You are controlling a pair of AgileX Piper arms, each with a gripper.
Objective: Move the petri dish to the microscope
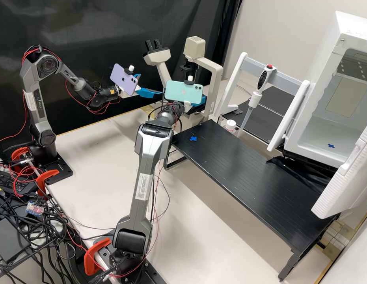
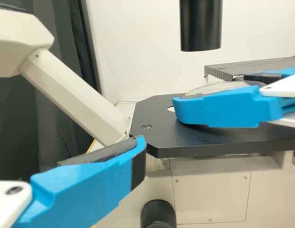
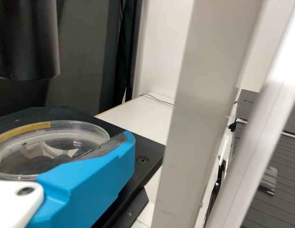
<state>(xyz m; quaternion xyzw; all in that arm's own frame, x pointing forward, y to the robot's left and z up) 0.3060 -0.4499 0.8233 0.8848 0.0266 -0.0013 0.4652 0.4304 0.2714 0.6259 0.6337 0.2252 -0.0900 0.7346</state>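
We grip the petri dish (image 3: 66,135) in the right claw (image 2: 212,91), over the microscope stage (image 2: 157,128); the left claw (image 1: 151,85) is open.

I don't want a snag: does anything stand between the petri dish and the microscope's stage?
Nothing visible does. The right tool holds the petri dish low over the black stage, with nothing seen between them; whether they touch, I cannot tell. The black cylinder hangs higher up, not in between.
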